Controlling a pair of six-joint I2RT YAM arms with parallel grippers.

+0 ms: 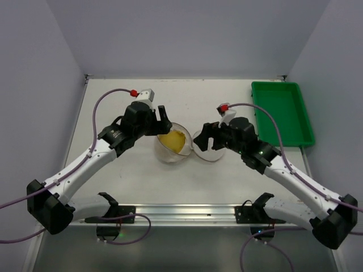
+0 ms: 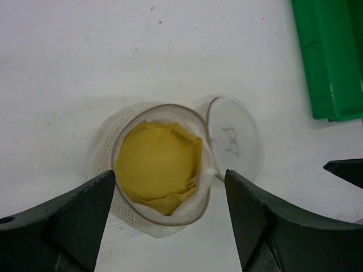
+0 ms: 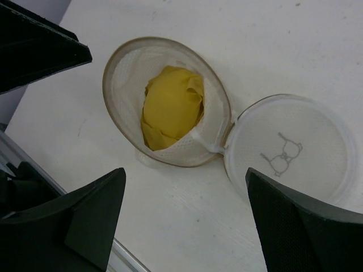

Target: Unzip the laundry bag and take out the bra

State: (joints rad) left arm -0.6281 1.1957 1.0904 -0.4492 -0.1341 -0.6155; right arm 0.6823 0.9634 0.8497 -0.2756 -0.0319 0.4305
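**A:** So, where does the laundry bag sit?

**B:** The laundry bag (image 2: 102,148) lies on the white desk (image 2: 85,56), near its middle. It is open. Its flat lid (image 2: 235,141), printed with a small bra outline, is folded out and lies flat just beside the mesh half, joined to it at one edge. That leaves the mouth facing up, so the contents can be reached from above.

**A:** And the bra?

**B:** The bra (image 2: 159,161), mustard yellow, is bunched inside the bag, below the stiff round edge. It is not yet out.

**A:** What are the hands doing?

**B:** The left hand (image 2: 169,174) hangs over the bag, spread wide and gripping nothing. The bra shows right between its two sides, which suggests it is lined up to reach in. The right hand (image 3: 186,173) is also spread and holds nothing. It hovers near the join between bag and lid, perhaps placed there to steady the bag.

**A:** Is the zip fully undone?

**B:** Probably, given how far the lid lies back, but the zip itself is too small to make out.

**A:** Anything else nearby?

**B:** A green tray (image 1: 281,110) sits well apart, at the far right of the desk.
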